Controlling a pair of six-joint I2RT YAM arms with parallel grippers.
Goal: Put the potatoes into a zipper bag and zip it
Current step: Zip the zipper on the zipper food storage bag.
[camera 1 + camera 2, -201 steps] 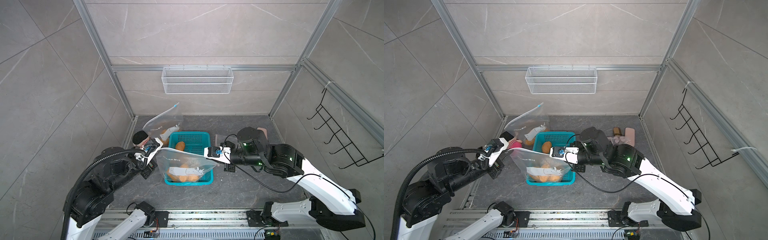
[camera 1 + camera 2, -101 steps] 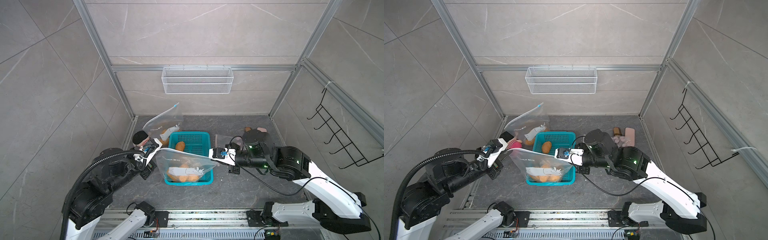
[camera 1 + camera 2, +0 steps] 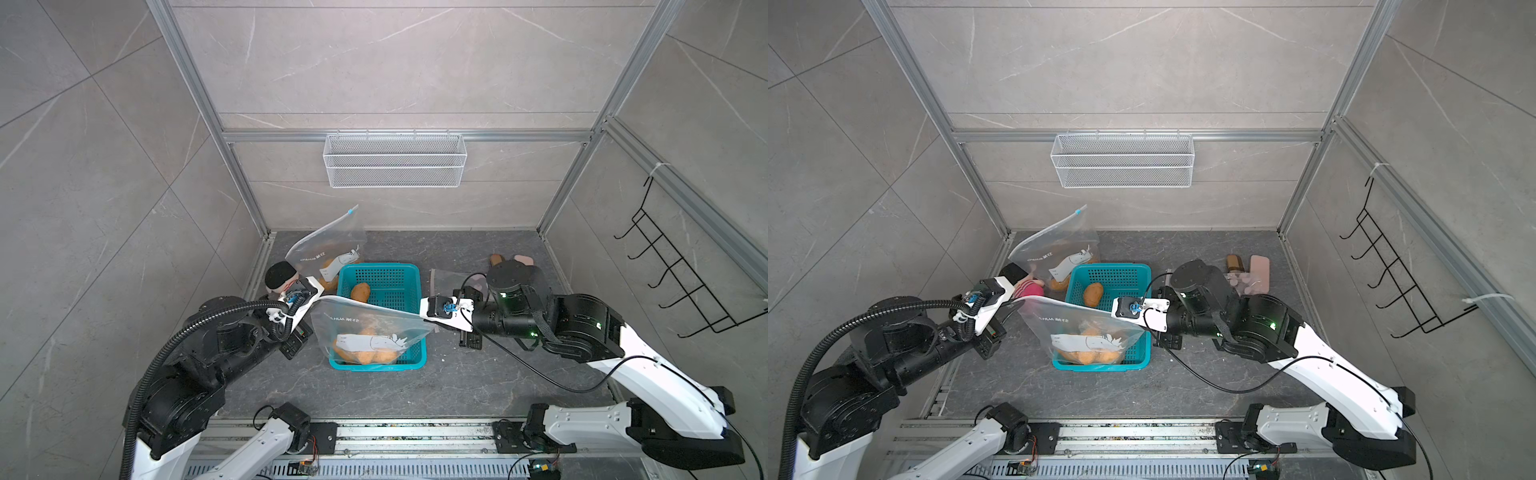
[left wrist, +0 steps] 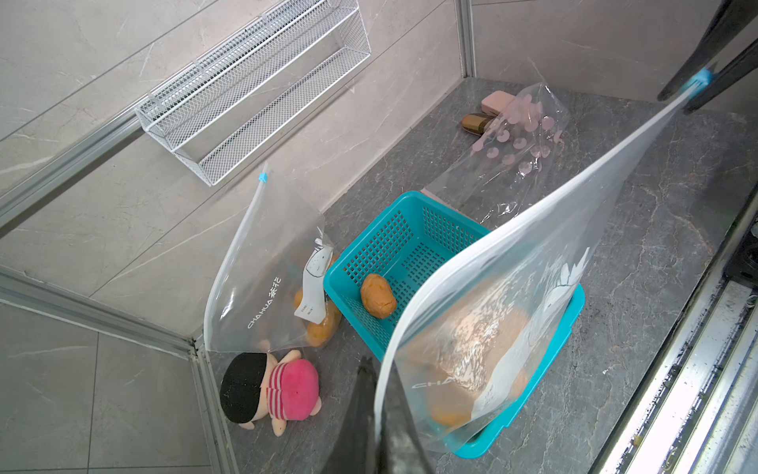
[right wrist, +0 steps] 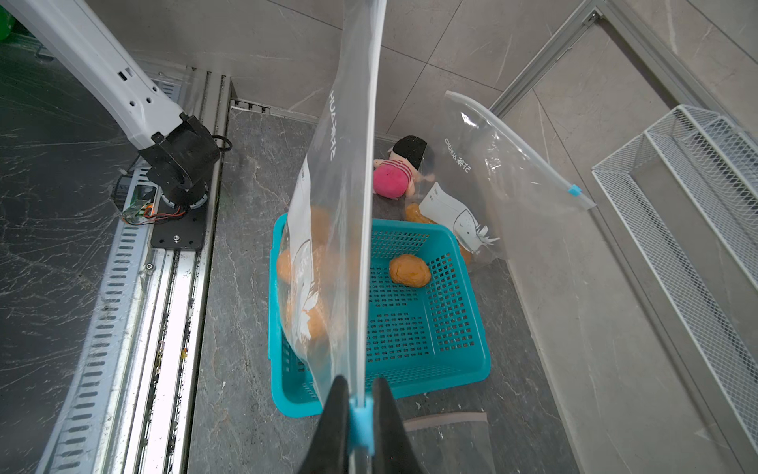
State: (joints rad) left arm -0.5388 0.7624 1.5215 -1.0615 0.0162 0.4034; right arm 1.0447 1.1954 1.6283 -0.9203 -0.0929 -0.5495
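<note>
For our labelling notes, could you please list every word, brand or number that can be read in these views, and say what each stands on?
"CHAHUA 茶花": on the clear zipper bag standing by the back wall.
"CHAHUA 茶花", seen only in parts: on the clear zipper bag stretched over the teal plastic basket, basket.
White printed labels on both bags: print too small to read.

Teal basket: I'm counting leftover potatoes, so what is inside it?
One loose potato lies on the basket floor. The held zipper bag of potatoes hangs into its near end, hiding whatever lies beneath.
</note>
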